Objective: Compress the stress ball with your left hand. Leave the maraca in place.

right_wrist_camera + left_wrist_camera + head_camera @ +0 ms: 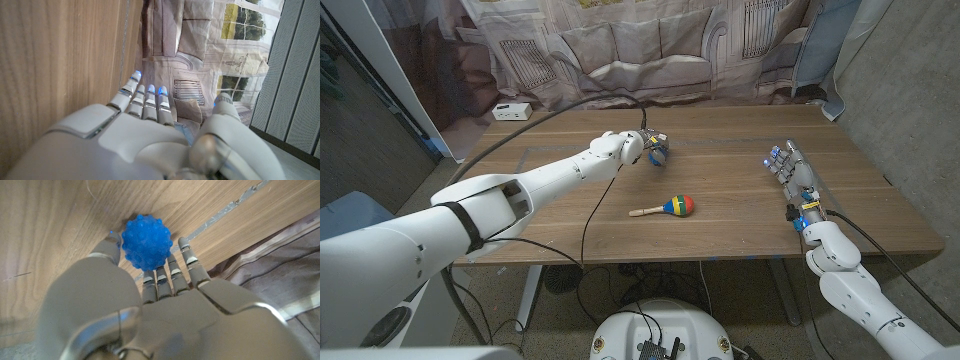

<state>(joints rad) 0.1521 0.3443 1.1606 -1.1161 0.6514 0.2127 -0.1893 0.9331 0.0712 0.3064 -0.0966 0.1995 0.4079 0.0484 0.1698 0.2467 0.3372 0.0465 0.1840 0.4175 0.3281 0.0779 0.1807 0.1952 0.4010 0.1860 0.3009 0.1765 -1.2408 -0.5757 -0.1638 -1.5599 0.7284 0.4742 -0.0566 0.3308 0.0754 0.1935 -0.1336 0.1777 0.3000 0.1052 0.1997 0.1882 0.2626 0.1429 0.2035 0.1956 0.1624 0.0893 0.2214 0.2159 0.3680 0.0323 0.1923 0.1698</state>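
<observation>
A blue spiky stress ball (146,242) sits on the wooden table (720,170) left of its middle, toward the back. My left hand (628,148) holds the stress ball (659,152), with the thumb (111,247) on one side and the fingers (170,270) against the other. A maraca (676,206) with a red, yellow, green and blue head and a wooden handle lies nearer me, apart from both hands. My right hand (792,176) is on the table's right side, fingers straight and apart, holding nothing; in the right wrist view that hand (150,135) shows beside the wood.
A white box (510,111) stands at the table's back left corner. A black cable (595,195) runs across the table from the back toward the front edge, passing near the left hand. A printed curtain (650,45) hangs behind.
</observation>
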